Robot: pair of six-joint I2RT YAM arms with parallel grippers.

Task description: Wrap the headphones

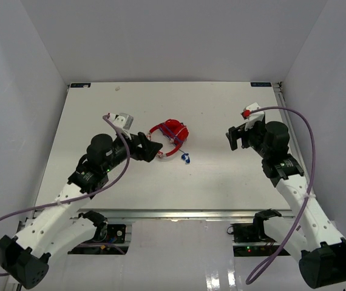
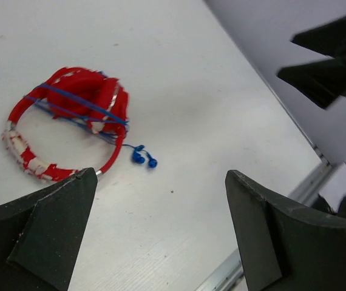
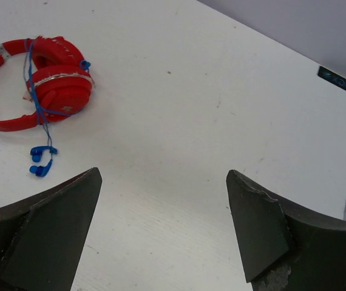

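The red headphones [image 1: 172, 132] lie on the white table [image 1: 221, 176] near its middle, the thin blue cable wound round the ear cups and the two small blue earbuds lying just beside them. They also show in the left wrist view [image 2: 82, 106] and the right wrist view [image 3: 57, 85]. My left gripper [image 1: 153, 150] is open and empty, just left of the headband and apart from it. My right gripper [image 1: 236, 138] is open and empty, well to the right of the headphones.
Purple robot cables [image 1: 303, 130] loop from both arms. White walls close the table at the back and both sides. A metal rail [image 1: 179, 213] runs along the near edge. In the left wrist view my right gripper shows as a dark shape [image 2: 331, 66].
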